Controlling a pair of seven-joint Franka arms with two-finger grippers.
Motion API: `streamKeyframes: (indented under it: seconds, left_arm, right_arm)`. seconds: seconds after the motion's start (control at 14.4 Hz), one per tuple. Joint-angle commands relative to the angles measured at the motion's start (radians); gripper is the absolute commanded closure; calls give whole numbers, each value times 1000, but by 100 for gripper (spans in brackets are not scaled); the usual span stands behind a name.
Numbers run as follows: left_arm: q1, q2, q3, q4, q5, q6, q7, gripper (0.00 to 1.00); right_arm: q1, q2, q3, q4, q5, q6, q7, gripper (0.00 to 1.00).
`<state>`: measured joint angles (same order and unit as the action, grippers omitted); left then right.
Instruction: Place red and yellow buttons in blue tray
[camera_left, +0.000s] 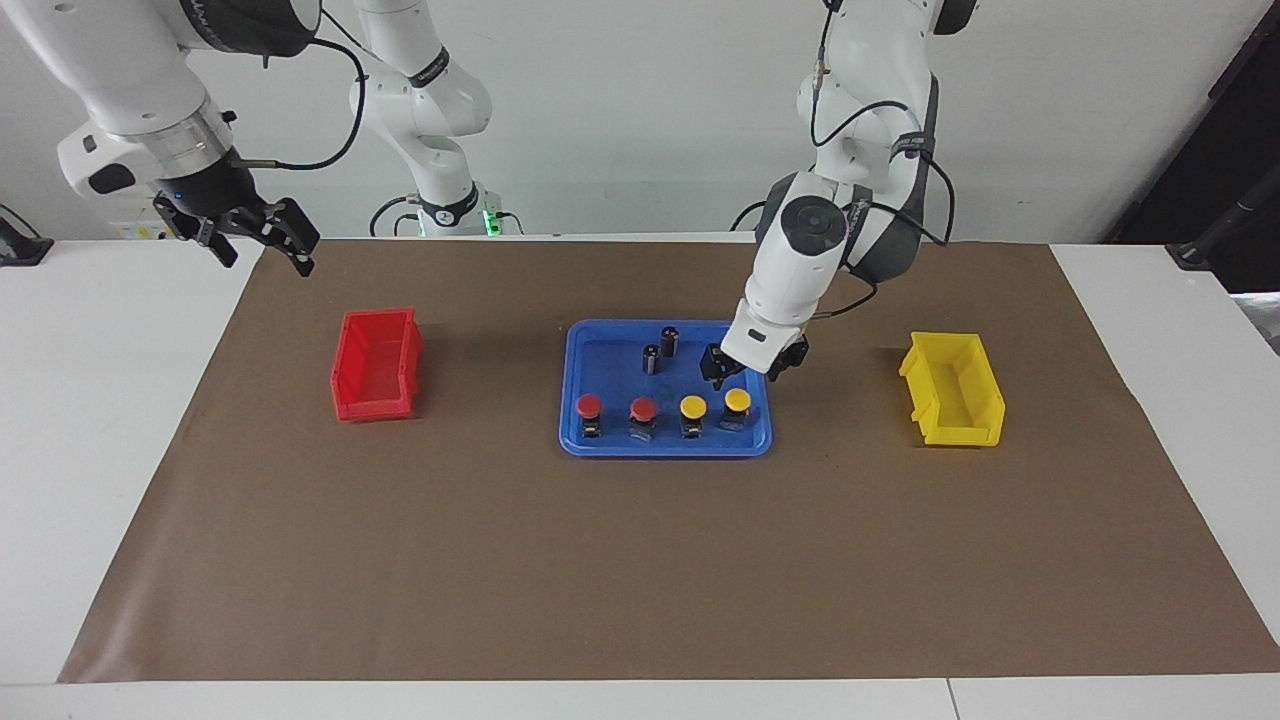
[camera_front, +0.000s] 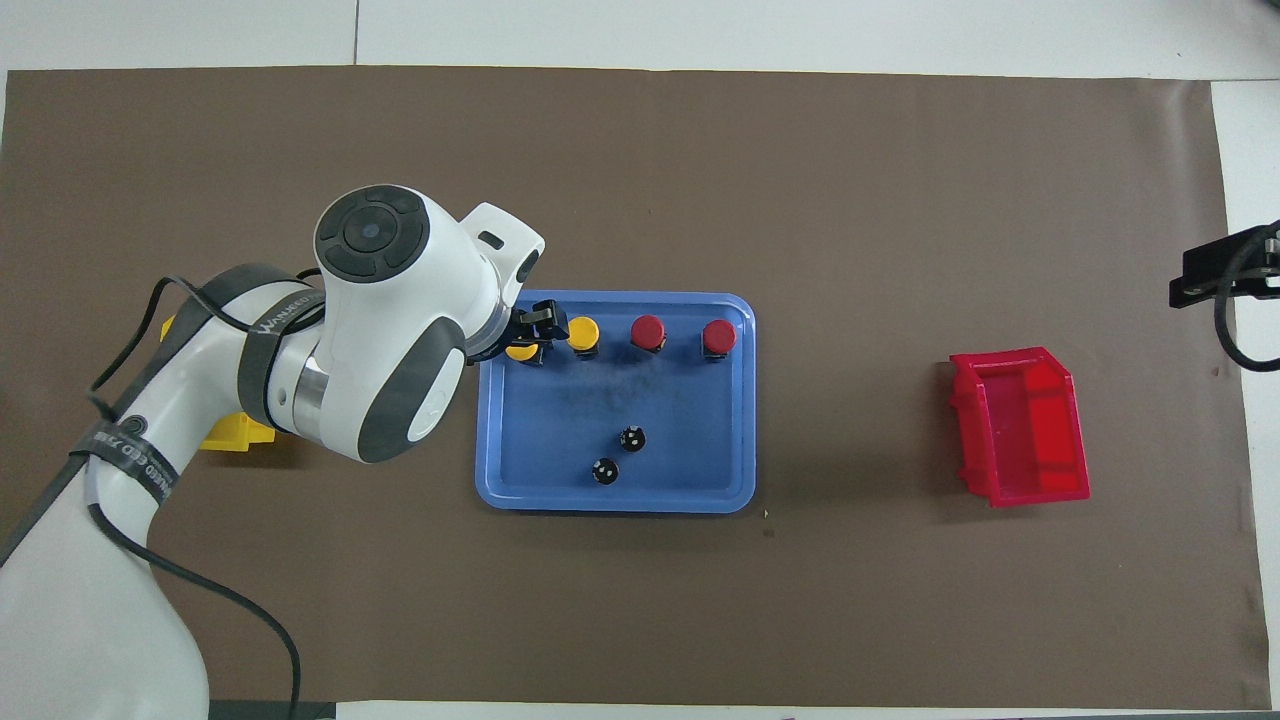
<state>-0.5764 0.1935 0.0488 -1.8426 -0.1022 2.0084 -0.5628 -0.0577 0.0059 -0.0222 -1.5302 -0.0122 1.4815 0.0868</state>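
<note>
Four buttons stand in a row along the edge of the blue tray (camera_left: 665, 447) farthest from the robots, nearest the facing camera: on that view's clock face, two red buttons (camera_left: 589, 405) (camera_left: 643, 409) sit toward nine o'clock and two yellow buttons (camera_left: 693, 407) (camera_left: 737, 401) toward three o'clock, all upright on black bases, caps up, so their long axes run vertical. All four lie inside the tray, so the task looks finished or nearly so. Just toward twelve o'clock from the yellow button at the left arm's end of the row, the left gripper (camera_left: 728, 374) hangs low over the tray, its fingers spread wide and empty, clear of the cap; that button lies at roughly six o'clock from the fingertips. Two dark cylinders (camera_left: 668, 340) (camera_left: 650, 358) stand in the tray nearer the robots. Outward, a red bin (camera_left: 377, 364) sits at nine o'clock of the tray and a yellow bin (camera_left: 953, 389) at three o'clock. The right gripper (camera_left: 262, 233) waits high near the table's right-arm end, fingers spread, much farther from the buttons than the left.
</note>
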Motion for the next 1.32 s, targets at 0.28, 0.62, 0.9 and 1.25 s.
streamKeyframes:
  seconds: [0.28,0.62,0.9,1.25]
  left_arm:
    - [254,-55,13,19,41,-171,393,0]
    - [459,-101,13,40,44,-180,518,0]
    - [464,-210,14,45,108,-238,572,0]
    - [489,-266,14,56,111,-309,630,0]
  right_arm:
    - [1,-4,25,-10,-37,-17,-12,0]
    - [13,-11,28,-16,-35,-21,-19,0]
    - [13,-14,28,-21,-32,-21,-19,0]
    - [13,-14,28,-21,-26,-20,-31,0]
